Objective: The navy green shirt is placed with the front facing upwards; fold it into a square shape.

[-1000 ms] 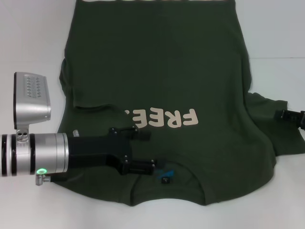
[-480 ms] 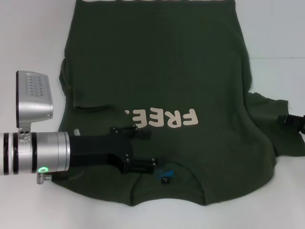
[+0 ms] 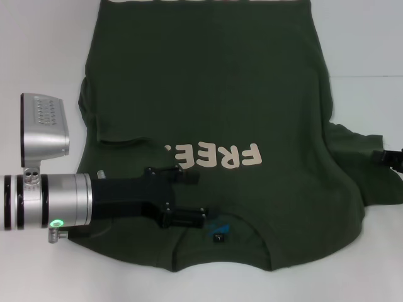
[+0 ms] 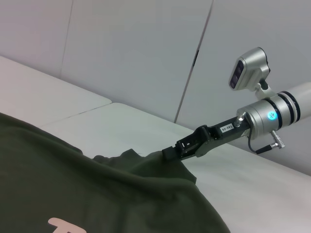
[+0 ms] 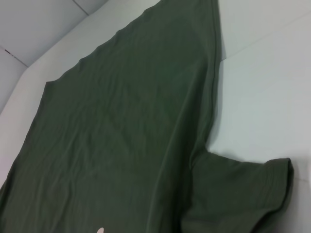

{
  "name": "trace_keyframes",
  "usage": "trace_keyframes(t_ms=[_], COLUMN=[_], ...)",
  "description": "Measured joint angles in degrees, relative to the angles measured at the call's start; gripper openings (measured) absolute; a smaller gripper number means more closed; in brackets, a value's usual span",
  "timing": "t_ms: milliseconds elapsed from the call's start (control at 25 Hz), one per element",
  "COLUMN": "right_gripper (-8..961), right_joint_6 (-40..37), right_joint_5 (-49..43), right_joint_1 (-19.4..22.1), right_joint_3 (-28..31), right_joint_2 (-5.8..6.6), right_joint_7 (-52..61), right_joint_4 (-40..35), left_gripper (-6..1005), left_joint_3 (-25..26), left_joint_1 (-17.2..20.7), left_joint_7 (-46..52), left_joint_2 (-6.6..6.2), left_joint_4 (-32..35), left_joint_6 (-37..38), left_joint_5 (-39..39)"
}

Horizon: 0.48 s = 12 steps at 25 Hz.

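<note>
White tabletop point(image 3: 38, 38) under pale wall panels point(image 4: 146, 53) carries our navy green shirt point(image 3: 208, 94); our left gripper point(image 3: 189, 198) hovers fingers apart near the collar, right gripper point(image 4: 170, 153) closing on the right sleeve.

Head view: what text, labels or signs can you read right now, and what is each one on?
"FREE": cream letters on the chest of the navy green shirt, upside down in this view; a full stop follows.
Neck tag: has a mark, too small to read.
Label on the right pincer body: blurred, unreadable.
</note>
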<state>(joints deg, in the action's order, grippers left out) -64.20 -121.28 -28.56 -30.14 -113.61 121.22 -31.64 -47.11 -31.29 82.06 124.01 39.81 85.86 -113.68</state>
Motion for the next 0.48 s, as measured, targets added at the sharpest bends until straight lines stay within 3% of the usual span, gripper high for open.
trace_keyframes(t_ms=[480], right_gripper=[12], right_joint_6=[0.2], right_joint_5=[0.0], right_joint_1=[1.3], right_joint_3=[5.9], right_joint_2=[0.56], right_joint_7=[-0.5], right_joint_4=[-0.1], left_gripper=[917], left_joint_3=[-0.2], left_joint_1=[-0.3], left_joint_7=[0.0], left_joint_2=[-0.06], left_joint_4=[0.0], left_joint_6=[0.2], left_joint_5=[0.3])
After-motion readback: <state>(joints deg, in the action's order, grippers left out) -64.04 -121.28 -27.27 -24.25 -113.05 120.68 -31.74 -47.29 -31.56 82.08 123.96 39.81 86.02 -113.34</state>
